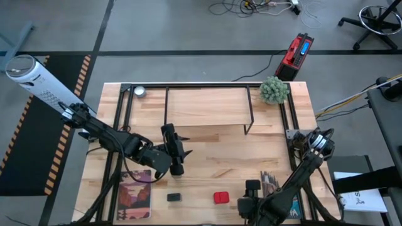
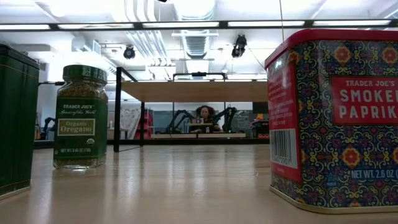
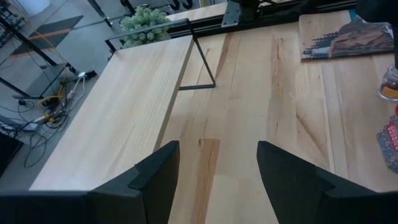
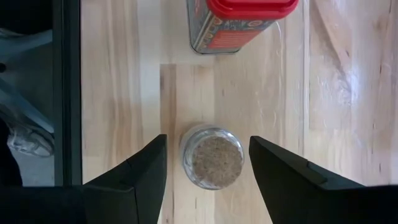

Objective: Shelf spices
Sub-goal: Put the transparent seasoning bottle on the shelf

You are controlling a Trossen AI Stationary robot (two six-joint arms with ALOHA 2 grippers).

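The left gripper [image 1: 178, 164] is being held high over the middle of the table [image 1: 207, 160], just in front of the shelf [image 1: 207, 108]. In its wrist view the two fingers [image 3: 155, 180] are standing spread, with only bare wood showing between them.

The right gripper [image 1: 251, 188] is being held at the front of the table, to the right of the red tin [image 1: 221, 198]. Its wrist view looks straight down on a small round jar [image 4: 212, 155] filled with beige powder. The fingers [image 4: 146, 168] are standing spread on either side of that jar, and nothing is being pinched. The pads are not touching the glass. The red tin [image 4: 239, 25] is showing just beyond the jar.

The dark square jar [image 1: 174, 197] is sitting near the front edge, left of the red tin. The green-capped bottle [image 2: 79, 117] is standing upright on the table in the low view, well apart from the red tin [image 2: 336, 118]. The shelf board is being left bare.

A person [image 2: 203, 116] is being seen far behind the table.
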